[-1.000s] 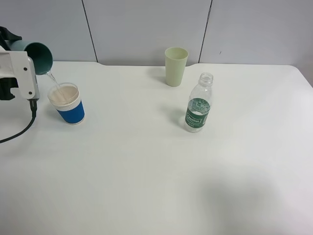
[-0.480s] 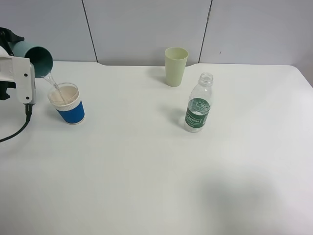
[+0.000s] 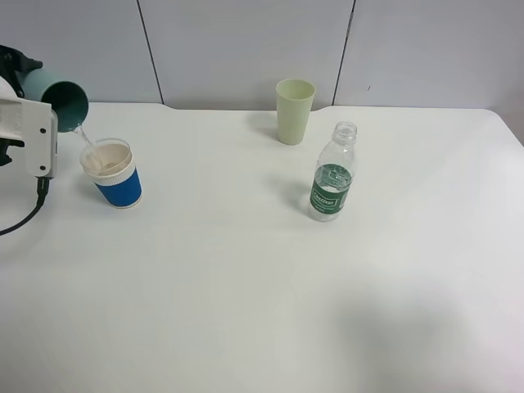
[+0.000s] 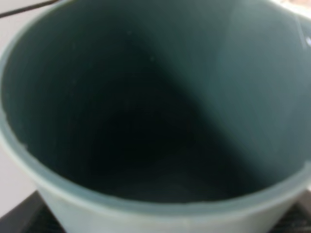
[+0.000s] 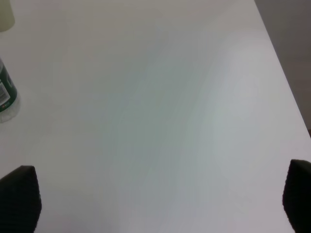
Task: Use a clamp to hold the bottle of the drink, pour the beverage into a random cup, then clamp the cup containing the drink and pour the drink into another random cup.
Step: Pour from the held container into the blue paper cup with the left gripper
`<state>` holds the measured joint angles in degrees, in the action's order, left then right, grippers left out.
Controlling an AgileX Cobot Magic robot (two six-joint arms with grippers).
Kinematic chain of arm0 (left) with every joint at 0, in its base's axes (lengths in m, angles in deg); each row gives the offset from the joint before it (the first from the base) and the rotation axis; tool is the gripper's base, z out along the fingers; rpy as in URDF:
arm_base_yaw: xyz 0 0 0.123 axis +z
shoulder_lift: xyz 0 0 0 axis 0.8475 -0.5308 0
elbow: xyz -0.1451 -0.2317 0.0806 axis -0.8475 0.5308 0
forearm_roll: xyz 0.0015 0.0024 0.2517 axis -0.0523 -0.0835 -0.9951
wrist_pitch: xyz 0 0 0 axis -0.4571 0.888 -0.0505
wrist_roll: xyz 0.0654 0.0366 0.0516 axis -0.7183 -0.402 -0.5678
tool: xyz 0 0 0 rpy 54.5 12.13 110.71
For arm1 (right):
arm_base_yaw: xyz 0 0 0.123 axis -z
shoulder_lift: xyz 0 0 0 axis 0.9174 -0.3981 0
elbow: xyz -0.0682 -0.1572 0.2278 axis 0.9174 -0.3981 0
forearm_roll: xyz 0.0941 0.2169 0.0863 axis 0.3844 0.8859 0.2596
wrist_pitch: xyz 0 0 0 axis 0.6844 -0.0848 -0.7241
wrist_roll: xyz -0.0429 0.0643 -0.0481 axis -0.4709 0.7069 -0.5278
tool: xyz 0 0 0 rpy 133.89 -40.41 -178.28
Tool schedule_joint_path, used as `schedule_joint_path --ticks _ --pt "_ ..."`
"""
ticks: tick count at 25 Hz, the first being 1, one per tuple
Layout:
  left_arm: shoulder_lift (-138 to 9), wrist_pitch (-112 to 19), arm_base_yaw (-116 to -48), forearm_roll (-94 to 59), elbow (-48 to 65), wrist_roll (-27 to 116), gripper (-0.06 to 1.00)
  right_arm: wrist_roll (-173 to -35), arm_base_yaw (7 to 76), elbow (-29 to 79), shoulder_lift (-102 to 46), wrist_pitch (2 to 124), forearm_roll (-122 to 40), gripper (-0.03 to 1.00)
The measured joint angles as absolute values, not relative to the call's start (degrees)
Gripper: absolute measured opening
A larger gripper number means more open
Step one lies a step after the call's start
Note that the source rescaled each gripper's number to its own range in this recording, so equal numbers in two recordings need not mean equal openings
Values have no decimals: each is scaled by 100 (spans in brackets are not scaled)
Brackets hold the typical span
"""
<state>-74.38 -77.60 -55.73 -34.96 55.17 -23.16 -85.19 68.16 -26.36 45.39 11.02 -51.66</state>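
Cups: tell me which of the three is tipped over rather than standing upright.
The teal tumbler, held tilted by the left gripper above the blue-banded cup. That cup and the pale yellow-green cup both stand upright on the table.

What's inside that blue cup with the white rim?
The blue cup shows a cream inside, with a thin clear stream falling in from the tilted teal cup. How full it is cannot be seen.

text: white lettering on dark green label | on: bottle (image 3: 332,182) | legibility: too small to read | other text: none
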Motion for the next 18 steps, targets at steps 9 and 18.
schedule_joint_path --ticks 9,18 --pt "-7438 -7993 -5573 -3496 5677 -3448 1 -8519 6816 -2636 4539 1102 -5166 100" --pt "-7438 -8244 -5587 -3496 5677 -3509 1 -8519 6816 -2636 4539 1102 -5166 100"
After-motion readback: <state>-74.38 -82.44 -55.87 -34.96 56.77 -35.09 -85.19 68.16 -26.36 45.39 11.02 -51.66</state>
